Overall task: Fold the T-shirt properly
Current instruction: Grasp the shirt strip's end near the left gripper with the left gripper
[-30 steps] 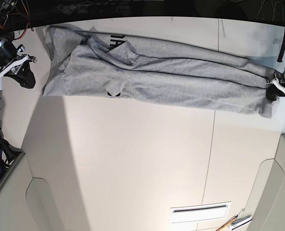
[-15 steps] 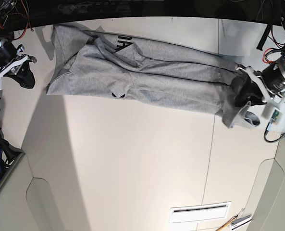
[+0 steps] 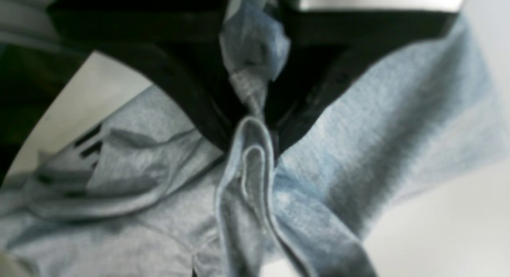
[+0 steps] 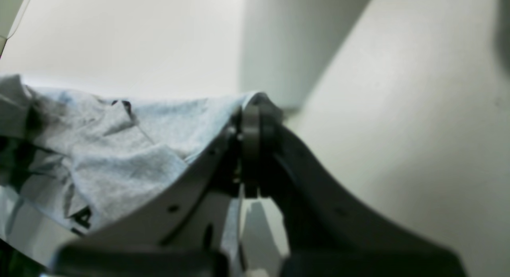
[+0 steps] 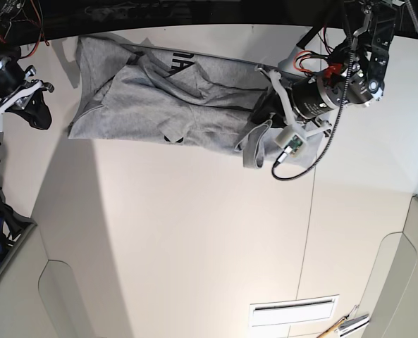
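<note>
The grey T-shirt (image 5: pixel 173 105) lies rumpled across the far part of the white worktop (image 5: pixel 194 232), black lettering showing near its far edge. The left tool (image 5: pixel 261 127) is clamped on a bunched fold of its right end, lifted off the worktop. The right tool (image 5: pixel 36 105) sits at the left edge, pinched together on nothing, just beside the shirt's left end.

The T-shirt (image 5: pixel 166 105) lettering (image 5: pixel 176 60) is mostly folded under, unreadable.

Items counted: one T-shirt (image 5: pixel 173 105) lay on one counter (image 5: pixel 194 232); two grippers appeared, the left gripper (image 5: pixel 265 116) and the right gripper (image 5: pixel 32 105); one vent slot (image 5: pixel 293 310).
</note>
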{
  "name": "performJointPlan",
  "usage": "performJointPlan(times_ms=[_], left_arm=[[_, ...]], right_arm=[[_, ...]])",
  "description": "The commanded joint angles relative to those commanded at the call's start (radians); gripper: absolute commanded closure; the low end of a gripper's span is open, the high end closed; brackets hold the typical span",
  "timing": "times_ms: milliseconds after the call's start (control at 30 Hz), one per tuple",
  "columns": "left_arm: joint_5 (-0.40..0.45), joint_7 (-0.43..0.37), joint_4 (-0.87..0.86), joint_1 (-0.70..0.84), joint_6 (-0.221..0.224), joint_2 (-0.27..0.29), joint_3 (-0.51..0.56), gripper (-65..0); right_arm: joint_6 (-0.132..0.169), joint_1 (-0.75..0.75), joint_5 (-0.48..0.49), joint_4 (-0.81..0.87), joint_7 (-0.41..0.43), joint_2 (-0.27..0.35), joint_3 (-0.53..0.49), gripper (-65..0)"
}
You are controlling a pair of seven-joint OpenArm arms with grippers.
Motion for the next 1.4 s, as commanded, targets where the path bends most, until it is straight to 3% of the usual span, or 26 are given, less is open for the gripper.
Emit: performJointPlan(times_ms=[33,133,200,333,500,667,967,1400], left_arm=[[0.0,0.0,-0.028,-0.01,0.0,0.011,0.005,-7.2],[-0.024,0.001,-0.079,-0.014,-0.001,0.04,0.011,-30.8],[-0.076,0.001,-0.082,-0.012,-0.001,0.04,0.02,-36.0],[-0.205,0.002,-0.082,-0.012,-0.001,0.04,0.026,-36.0],[-0.238,0.004,-0.082,-0.015,-0.003,0.044,0.026,-35.9],[-0.356,0.091,-0.082,-0.015,-0.006,0.098,0.026,-35.9],[-0.369,0.098,-0.053,-0.015,-0.006,0.104,0.026,-35.9],[-0.369,0.114,-0.014,-0.015,-0.006,0.104,0.026,-35.9]], right_arm=[[0.0,0.0,0.008,0.0,-0.008,0.0,0.0,0.0],[0.0,-0.003,0.027,0.0,-0.019,0.0,0.0,-24.1],[0.0,-0.003,0.04,0.0,-0.018,0.0,0.0,-31.9],[0.0,-0.035,0.04,-0.001,-0.014,-0.001,0.0,-33.1],[0.0,-0.097,0.042,-0.007,-0.01,-0.046,-0.001,-40.8],[0.008,-0.121,0.072,-0.033,-0.01,-0.071,-0.003,-40.8],[0.018,-0.113,0.111,-0.157,-0.005,-0.084,-0.108,-40.8],[0.017,-0.077,0.103,-0.159,0.012,-0.084,-0.145,-40.7]])
